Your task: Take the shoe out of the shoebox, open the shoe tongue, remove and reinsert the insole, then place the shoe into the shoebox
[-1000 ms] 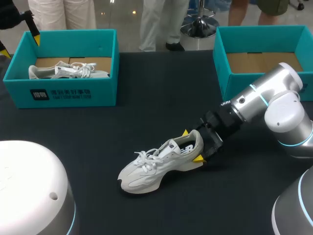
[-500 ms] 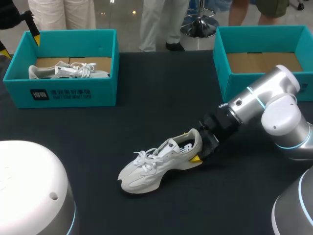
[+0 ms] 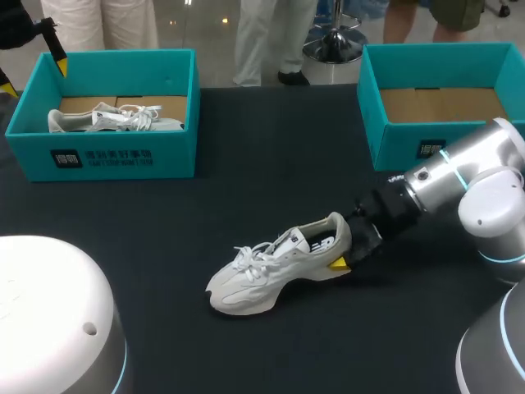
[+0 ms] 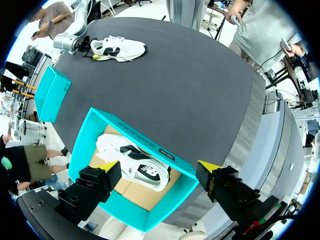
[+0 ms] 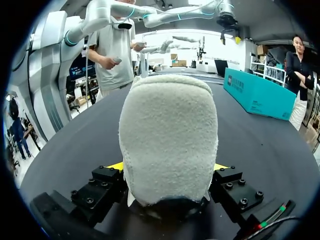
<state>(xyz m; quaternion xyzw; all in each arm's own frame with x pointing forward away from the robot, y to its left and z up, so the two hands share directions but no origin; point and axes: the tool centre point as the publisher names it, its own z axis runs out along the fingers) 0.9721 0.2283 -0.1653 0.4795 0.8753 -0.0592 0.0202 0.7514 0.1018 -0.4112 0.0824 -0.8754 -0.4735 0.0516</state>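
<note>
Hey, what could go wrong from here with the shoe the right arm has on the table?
The right gripper holds the white shoe only by its heel, so the toe, resting on the table, may drag and twist it loose. The laces stick out and might snag.

My head camera looks down on the bench [image 3: 271, 164] from behind, my left wrist camera from high over the left box [image 4: 150, 146], my right sits close against the shoe [image 5: 167, 135] all three share.

Pale shoe [image 5: 167, 135] heel-first, clamped between jaws, on dark table [image 5: 260, 142].
</note>
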